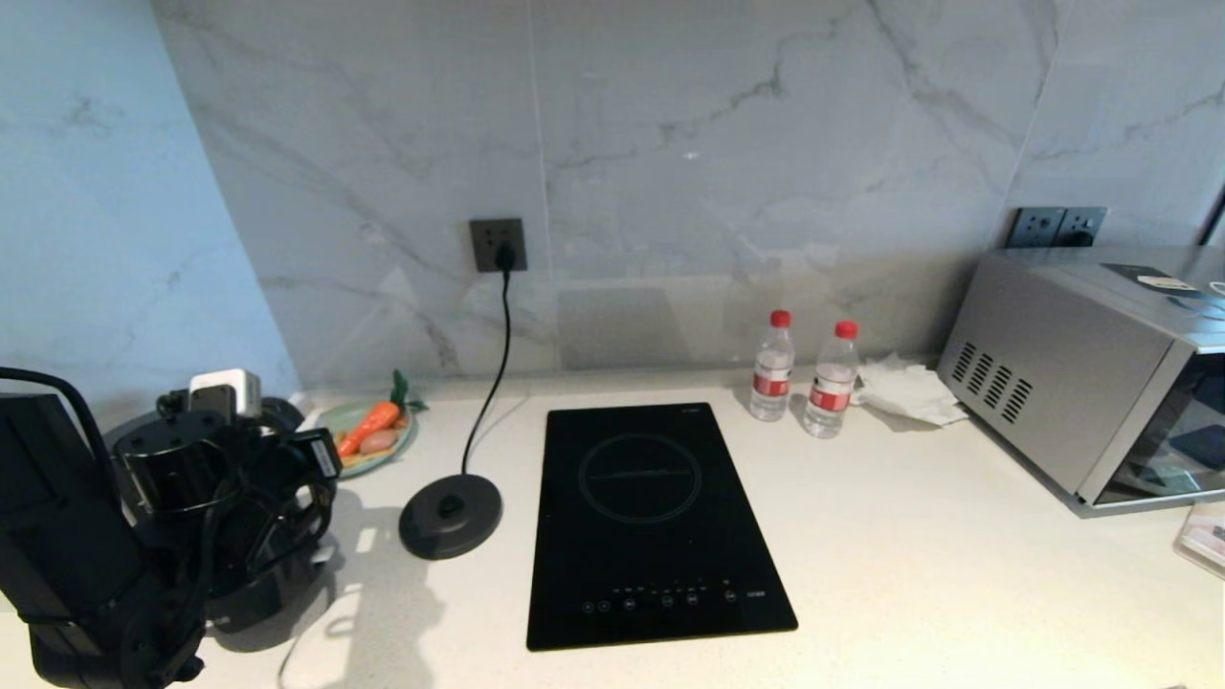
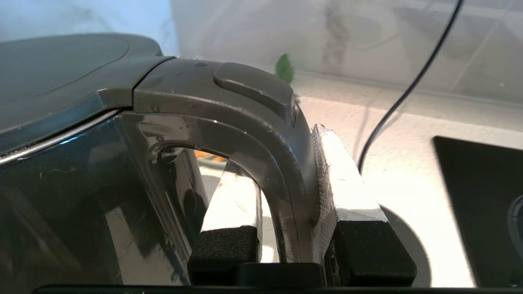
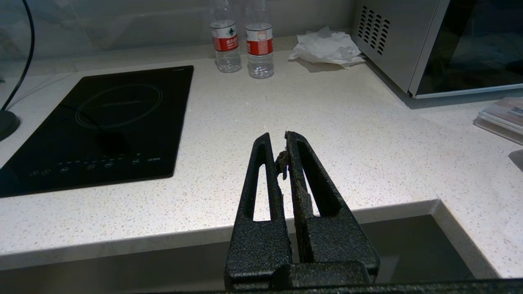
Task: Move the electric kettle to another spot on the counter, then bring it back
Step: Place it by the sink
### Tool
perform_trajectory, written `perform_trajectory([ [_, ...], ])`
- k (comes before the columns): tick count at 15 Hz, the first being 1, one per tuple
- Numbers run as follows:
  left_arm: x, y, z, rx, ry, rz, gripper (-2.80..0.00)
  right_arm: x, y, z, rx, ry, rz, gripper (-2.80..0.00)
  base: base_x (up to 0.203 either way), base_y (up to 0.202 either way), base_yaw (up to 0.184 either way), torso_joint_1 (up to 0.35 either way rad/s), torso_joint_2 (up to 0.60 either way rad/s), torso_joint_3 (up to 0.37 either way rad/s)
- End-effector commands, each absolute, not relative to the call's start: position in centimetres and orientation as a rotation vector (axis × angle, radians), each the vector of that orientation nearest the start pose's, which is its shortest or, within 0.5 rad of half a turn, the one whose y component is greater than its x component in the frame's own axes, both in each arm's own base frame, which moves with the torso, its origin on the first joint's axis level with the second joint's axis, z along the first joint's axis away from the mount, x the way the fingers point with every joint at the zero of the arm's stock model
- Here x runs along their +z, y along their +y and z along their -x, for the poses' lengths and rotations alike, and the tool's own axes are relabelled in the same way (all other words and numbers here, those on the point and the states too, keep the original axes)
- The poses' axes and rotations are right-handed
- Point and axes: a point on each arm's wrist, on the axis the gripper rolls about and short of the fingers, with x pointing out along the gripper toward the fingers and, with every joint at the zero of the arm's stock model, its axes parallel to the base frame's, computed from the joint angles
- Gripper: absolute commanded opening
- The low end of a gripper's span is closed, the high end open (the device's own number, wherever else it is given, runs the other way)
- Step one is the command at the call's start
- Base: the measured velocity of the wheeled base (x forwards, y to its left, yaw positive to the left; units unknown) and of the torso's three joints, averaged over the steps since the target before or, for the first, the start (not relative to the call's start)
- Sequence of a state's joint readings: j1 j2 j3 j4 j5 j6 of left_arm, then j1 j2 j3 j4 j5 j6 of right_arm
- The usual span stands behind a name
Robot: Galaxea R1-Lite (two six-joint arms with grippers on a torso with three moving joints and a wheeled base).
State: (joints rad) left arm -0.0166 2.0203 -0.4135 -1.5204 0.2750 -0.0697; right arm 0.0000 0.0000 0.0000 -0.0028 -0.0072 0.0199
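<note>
head: electric kettle (image 1: 191,478) held in the air, left of its base disc (image 1: 450,515) (off the base)
left wrist: left gripper (image 2: 282,183) clamped on kettle handle
right wrist: right gripper (image 3: 282,143) jaws together, empty, right of hob (image 3: 102,122)

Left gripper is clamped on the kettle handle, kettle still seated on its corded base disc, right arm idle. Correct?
Not quite. The electric kettle is off the base disc, which sits bare on the counter in the head view. The left gripper does clamp the handle; the right gripper idles.
</note>
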Motion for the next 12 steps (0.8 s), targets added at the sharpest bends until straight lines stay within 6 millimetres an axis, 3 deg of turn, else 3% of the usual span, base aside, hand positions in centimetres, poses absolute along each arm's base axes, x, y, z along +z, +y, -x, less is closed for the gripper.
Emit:
perform_trajectory([
  [1, 8.2, 1.6, -29.8, 0.292, 0.085, 0.065, -2.80, 7.6, 0.0, 2.3, -0.008, -0.003, -0.020, -2.80, 0.000, 0.000, 0.000, 0.000, 0.00, 0.000],
  [6, 7.7, 5.1, -28.3, 0.303, 0.116, 0.112, -2.80, 7.6, 0.0, 2.3, -0.006, -0.003, -0.020, -2.80, 0.000, 0.000, 0.000, 0.000, 0.00, 0.000],
  [12, 7.1, 7.1, -26.4, 0.291, 0.166, 0.149, -2.80, 7.6, 0.0, 2.3, -0.007, -0.003, -0.020, -2.80, 0.000, 0.000, 0.000, 0.000, 0.00, 0.000],
])
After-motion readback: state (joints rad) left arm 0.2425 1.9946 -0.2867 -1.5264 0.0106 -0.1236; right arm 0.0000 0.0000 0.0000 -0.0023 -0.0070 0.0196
